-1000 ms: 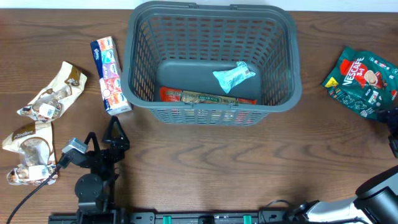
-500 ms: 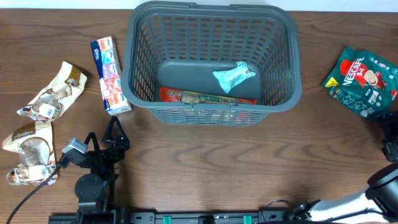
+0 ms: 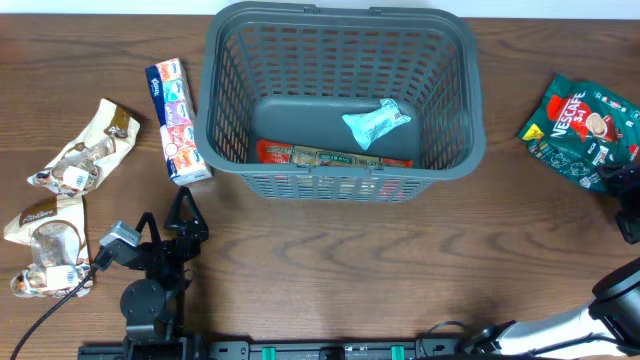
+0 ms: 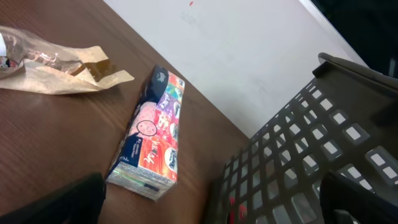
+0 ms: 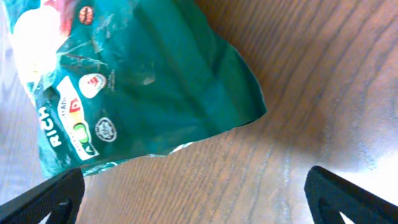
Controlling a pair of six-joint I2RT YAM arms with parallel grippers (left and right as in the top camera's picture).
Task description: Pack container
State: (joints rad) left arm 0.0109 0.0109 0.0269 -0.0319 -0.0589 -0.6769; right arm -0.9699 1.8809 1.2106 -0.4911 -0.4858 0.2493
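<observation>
The dark grey slotted container (image 3: 340,180) stands at the back middle of the table. Inside lie a light blue packet (image 3: 376,122) and a red and green bar (image 3: 330,157). A colourful flat pack (image 3: 178,122) lies just left of it, and also shows in the left wrist view (image 4: 154,140) beside the container wall (image 4: 311,143). My left gripper (image 3: 186,218) (image 4: 211,205) is open and empty, in front of that pack. A green Nescafe bag (image 3: 583,120) (image 5: 137,81) lies at the right. My right gripper (image 3: 622,195) (image 5: 199,193) is open and empty, just in front of the bag.
Two beige crumpled snack packets (image 3: 85,150) (image 3: 45,245) lie at the far left; one shows in the left wrist view (image 4: 56,62). A cable runs along the front left. The table's back edge is just behind the container.
My right gripper has moved a little toward the Nescafe bag. The left arm and all packets are where they were.
</observation>
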